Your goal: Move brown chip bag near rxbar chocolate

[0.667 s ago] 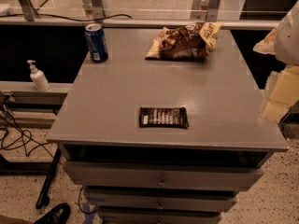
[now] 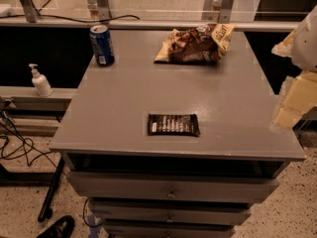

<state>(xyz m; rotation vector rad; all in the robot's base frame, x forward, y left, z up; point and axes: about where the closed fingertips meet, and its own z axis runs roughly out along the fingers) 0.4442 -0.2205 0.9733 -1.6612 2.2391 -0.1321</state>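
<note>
The brown chip bag (image 2: 194, 45) lies crinkled at the far middle-right of the grey cabinet top (image 2: 124, 103). The rxbar chocolate (image 2: 173, 125) lies flat near the front edge, its white end patch to the left. My gripper (image 2: 291, 102) hangs at the right edge of the view, beside the cabinet's right side. It is to the right of both objects, touches neither, and holds nothing that I can see. Part of the arm is cut off by the frame.
A blue soda can (image 2: 102, 45) stands at the far left corner of the top. A white pump bottle (image 2: 39, 81) stands on a lower ledge to the left. Drawers lie below the front edge. Cables lie on the floor at left.
</note>
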